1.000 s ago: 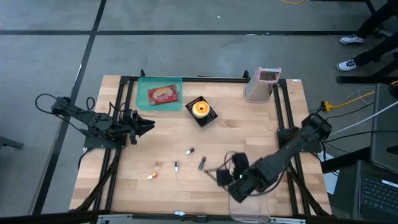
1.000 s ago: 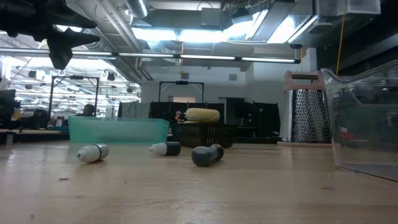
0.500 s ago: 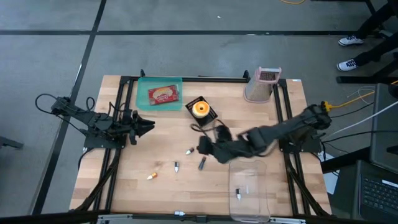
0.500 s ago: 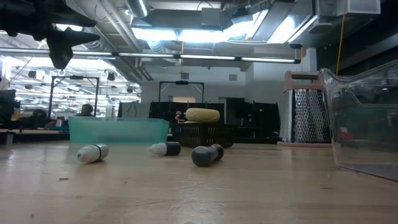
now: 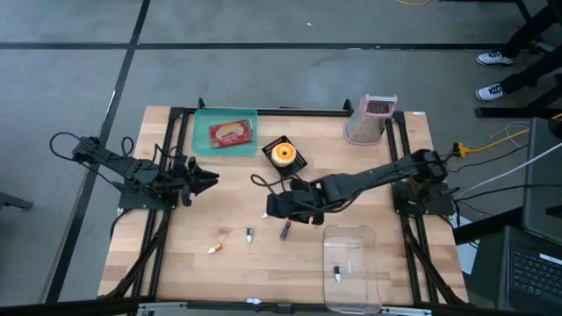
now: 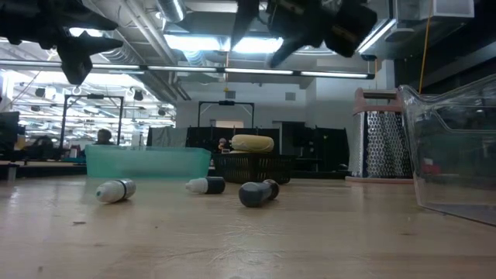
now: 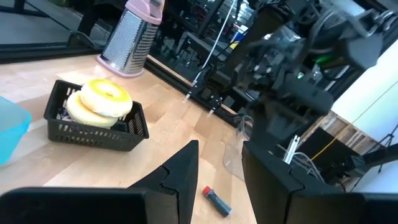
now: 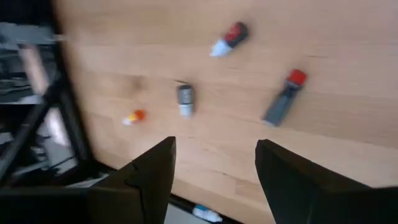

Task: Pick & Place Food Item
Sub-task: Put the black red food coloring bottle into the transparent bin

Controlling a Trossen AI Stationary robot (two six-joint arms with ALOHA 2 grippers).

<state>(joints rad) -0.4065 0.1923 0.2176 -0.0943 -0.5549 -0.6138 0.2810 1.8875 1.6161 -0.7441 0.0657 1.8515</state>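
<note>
Even, bright indoor light with soft shadows.
Ceiling strip lights glare white in the low view, leaving the arms overhead as dark silhouettes. The right wrist view is smeared with motion blur, worst at its edges; the wooden table shows only faint shadows.

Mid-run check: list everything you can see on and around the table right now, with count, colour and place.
Tray: one, teal, far left of the table, holding a red food packet.
Basket: one, black, centre far side, holding two yellow donuts.
Grater: one, metal with pink trim, far right corner.
Clear container: one, near right edge, with one small tube inside.
Small tubes: four loose, dark, grey and orange-tipped, on the wood at centre and near left.
Shoes: two, white, on the floor beyond the far right corner.
Left gripper: parked at the left edge.
Right gripper: above the central tubes, jaws open.
</note>
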